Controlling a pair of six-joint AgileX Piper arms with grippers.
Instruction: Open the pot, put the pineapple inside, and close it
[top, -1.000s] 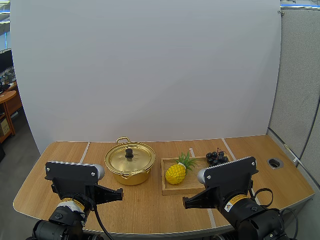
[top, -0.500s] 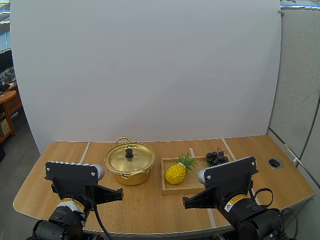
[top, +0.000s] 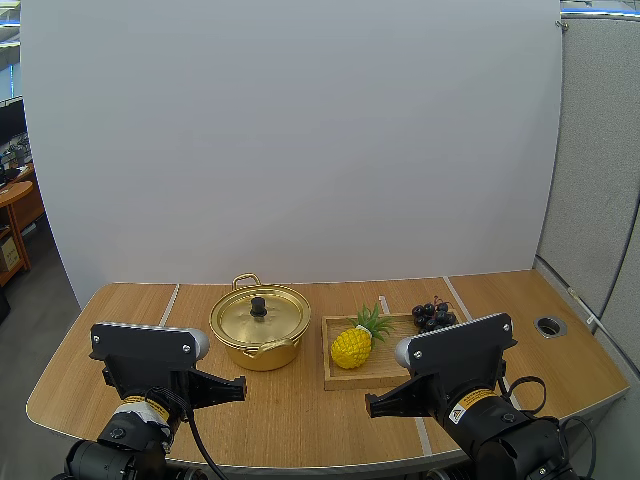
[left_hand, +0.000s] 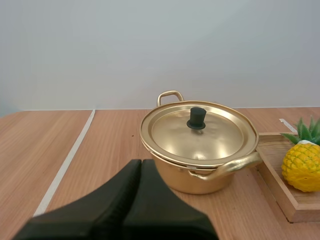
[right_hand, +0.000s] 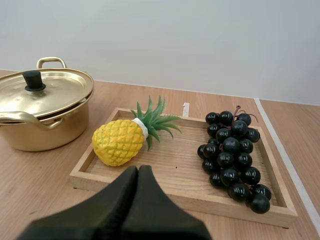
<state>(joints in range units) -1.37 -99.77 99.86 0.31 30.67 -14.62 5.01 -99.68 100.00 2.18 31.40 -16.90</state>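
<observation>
High view: pot (top: 259, 342) sitting on surface (top: 300, 410) toward far edge, lid (top: 240, 318) resting on. Pineapple (top: 352, 346) lying at left edge of wooden tray (top: 372, 381), grapes (top: 434, 316) at right. Left gripper (left_hand: 140, 163) closed, empty, pointing at pot; right gripper (right_hand: 137, 169) closed, empty, facing tray. Step: lid removal, not begun. Next: left gripper opening, descending squarely over knob (left_hand: 196, 118).

pot (top: 259, 327) left of tray (top: 345, 378), pineapple (top: 352, 346) on it
</observation>
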